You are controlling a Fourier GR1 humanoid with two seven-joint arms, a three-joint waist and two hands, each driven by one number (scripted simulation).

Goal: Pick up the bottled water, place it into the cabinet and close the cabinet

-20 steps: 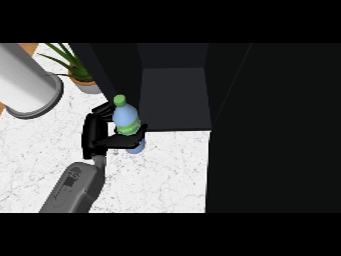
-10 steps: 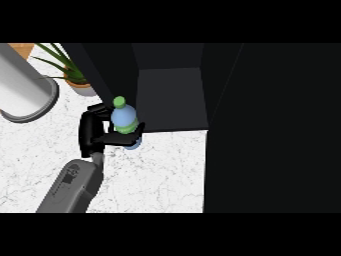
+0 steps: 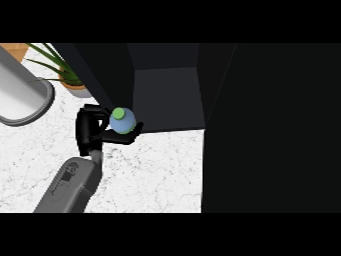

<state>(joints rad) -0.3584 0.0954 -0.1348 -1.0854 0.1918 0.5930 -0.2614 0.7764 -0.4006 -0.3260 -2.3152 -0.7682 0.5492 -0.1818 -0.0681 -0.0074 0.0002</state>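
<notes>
The bottled water (image 3: 123,120), pale blue with a green cap, is held above the marble counter (image 3: 152,172) with my left hand (image 3: 91,131) shut on it; fingers and thumb wrap its lower body. The cap points up toward the head view, so most of the bottle is seen end-on. It hangs just in front of the lower left corner of the dark cabinet's open compartment (image 3: 167,97). A broad dark panel (image 3: 284,130), seemingly the cabinet's door, fills the right side. My right hand is out of view.
A large white cylinder (image 3: 9,92) stands at the far left of the counter. Beside it, behind my hand, is a potted plant (image 3: 67,76). The cabinet's left wall (image 3: 106,75) rises close to the bottle.
My left hand has tilted the bottle's cap up toward the head view, staying at about the same spot. The bottle now shows more cap-on.
</notes>
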